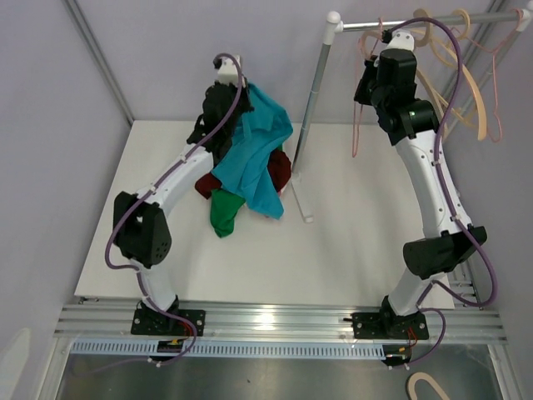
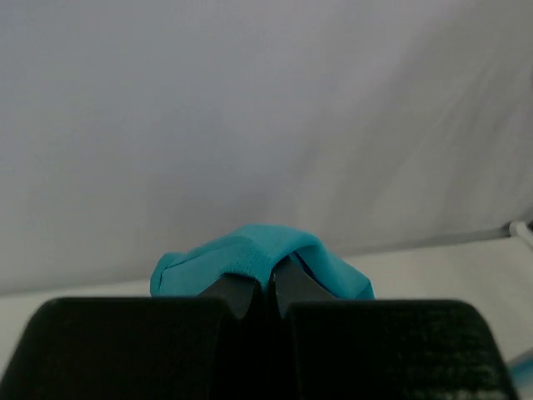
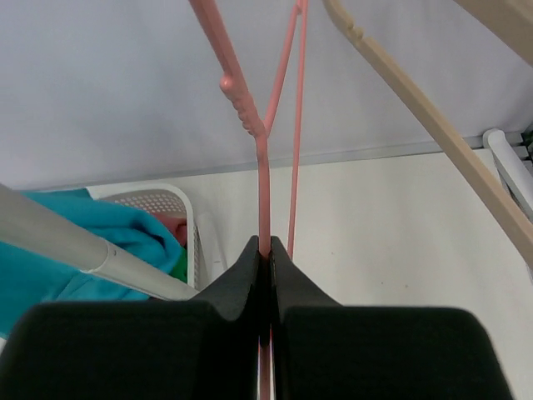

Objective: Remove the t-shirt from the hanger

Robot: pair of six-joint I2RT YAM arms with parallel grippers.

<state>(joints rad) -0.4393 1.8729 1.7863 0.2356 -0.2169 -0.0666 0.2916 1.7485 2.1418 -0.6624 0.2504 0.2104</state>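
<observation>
Evidently the teal t-shirt [image 1: 254, 150] is off the hanger: it hangs bunched from the left gripper [image 2: 268, 287], whose fingers are pinched tight on a fold, above a heap of red and green clothes [image 1: 225, 212]. The right gripper [image 3: 266, 250] is clamped on the bare pink hanger [image 3: 263, 183] under the rack rail [image 1: 416, 22].

A loose hem could catch the rack post [image 1: 310, 108] just beside it. Dragging the pink hanger sideways could tangle it with the wooden hangers [image 1: 466, 83].

The white table [image 1: 358, 250] is smooth and matte, with pale plain walls around it.
</observation>
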